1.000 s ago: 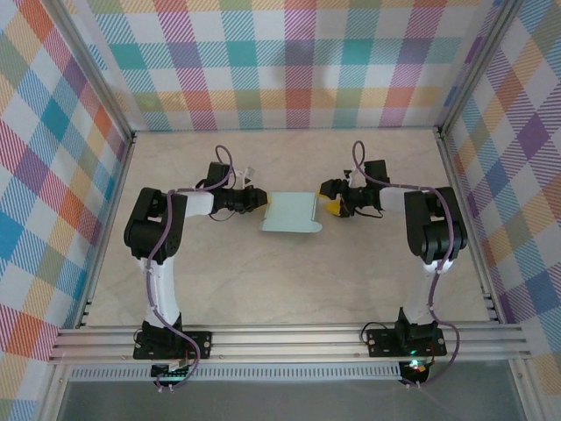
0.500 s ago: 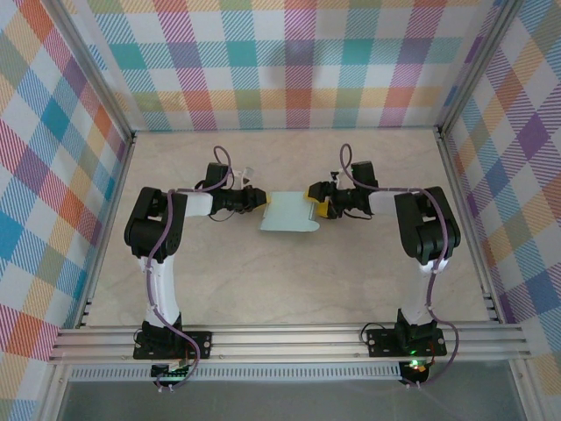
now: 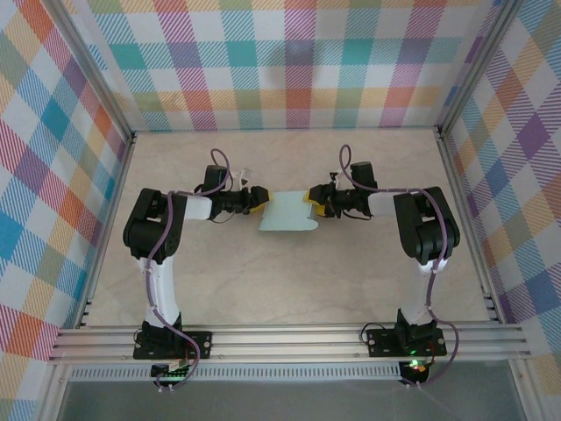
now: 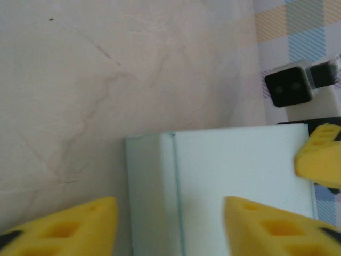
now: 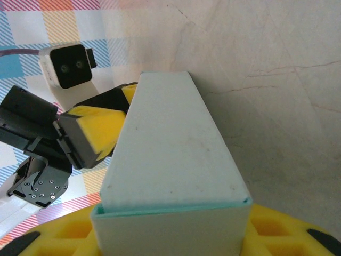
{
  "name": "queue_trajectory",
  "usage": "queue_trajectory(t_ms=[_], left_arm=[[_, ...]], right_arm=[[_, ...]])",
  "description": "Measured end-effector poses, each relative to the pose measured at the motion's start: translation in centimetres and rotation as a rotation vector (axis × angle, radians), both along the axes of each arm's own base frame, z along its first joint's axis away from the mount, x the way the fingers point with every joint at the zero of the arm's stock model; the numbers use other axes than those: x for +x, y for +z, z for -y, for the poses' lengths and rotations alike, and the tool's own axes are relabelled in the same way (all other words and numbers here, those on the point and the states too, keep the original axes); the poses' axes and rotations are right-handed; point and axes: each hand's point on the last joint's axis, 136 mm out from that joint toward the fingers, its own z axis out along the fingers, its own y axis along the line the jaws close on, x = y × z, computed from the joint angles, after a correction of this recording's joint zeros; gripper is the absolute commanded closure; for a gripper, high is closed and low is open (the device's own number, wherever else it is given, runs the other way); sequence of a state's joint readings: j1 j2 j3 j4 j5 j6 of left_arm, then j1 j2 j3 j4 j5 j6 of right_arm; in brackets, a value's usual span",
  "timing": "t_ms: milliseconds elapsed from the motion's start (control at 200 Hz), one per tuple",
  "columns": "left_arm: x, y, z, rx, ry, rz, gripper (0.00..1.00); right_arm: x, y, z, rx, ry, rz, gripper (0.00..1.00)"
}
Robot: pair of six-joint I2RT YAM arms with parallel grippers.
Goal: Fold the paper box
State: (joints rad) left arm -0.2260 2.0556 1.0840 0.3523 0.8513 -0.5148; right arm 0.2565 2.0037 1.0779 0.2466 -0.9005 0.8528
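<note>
While one pale mint paper box (image 3: 289, 215) lies on the worktop (image 3: 289, 289), two end effectors meet it. The left end effector (image 3: 260, 198), at the box's left end, has its fingers spread and grips nothing. The right end effector (image 3: 310, 200) flanks the box's right end and pinches the card. Likely risk: with the left end loose, a push from the right could slide or buckle the thin box.
</note>
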Motion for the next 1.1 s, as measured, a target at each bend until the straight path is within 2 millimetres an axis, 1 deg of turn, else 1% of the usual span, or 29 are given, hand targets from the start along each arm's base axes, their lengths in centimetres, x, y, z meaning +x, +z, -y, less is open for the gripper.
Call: queue_trajectory(t_ms=[105,155,235,300,345,395,465,615,715,790,835,875,1000,1100], left_arm=[[-0.1,1.1,-0.1,-0.039,0.035,-0.003,0.07],[0.0,1.6,-0.3,-0.053,0.061,-0.004,0.01],[0.2,2.1,-0.6,-0.079,0.109,-0.032,0.00],[0.1,2.1,-0.9,-0.098,0.148,-0.078,0.00],[0.2,2.2,-1.0,-0.111,0.168,-0.110,0.04],[0.1,2.0,-1.1,-0.126,0.188,-0.154,0.11],[-0.3,1.6,-1.1,-0.151,0.214,-0.227,0.18],[-1.3,1.9,-0.9,-0.254,0.246,-0.357,0.36],[-1.7,2.3,-0.7,-0.306,0.254,-0.436,0.39],[-1.7,3.0,-0.4,-0.344,0.250,-0.463,0.43],[-1.6,3.4,-0.3,-0.364,0.251,-0.470,0.43],[-1.6,3.7,-0.2,-0.378,0.248,-0.470,0.42],[-1.7,4.4,-0.1,-0.409,0.236,-0.474,0.30],[-1.8,5.0,0.3,-0.437,0.223,-0.473,0.29]], right_arm=[[-0.2,0.1,0.3,0.003,-0.004,-0.002,0.63],[-0.4,0.3,0.5,0.008,-0.004,-0.001,0.63],[-0.7,1.1,0.8,0.024,-0.003,0.018,0.63],[-0.7,2.1,0.9,0.045,0.000,0.042,0.63],[-0.6,2.8,0.9,0.063,0.003,0.061,0.63],[-0.6,3.4,0.8,0.083,0.010,0.080,0.63],[-0.5,4.0,0.7,0.101,0.015,0.095,0.63],[-0.8,3.8,0.7,0.113,0.013,0.071,0.63],[-1.0,3.7,0.7,0.119,0.014,0.058,0.64],[-1.0,4.0,0.6,0.130,0.021,0.067,0.63],[-1.0,4.2,0.6,0.138,0.022,0.073,0.63],[-1.0,4.5,0.5,0.145,0.024,0.075,0.64],[-0.9,5.1,0.4,0.171,0.027,0.082,0.64],[-0.7,5.6,0.3,0.193,0.027,0.088,0.64]])
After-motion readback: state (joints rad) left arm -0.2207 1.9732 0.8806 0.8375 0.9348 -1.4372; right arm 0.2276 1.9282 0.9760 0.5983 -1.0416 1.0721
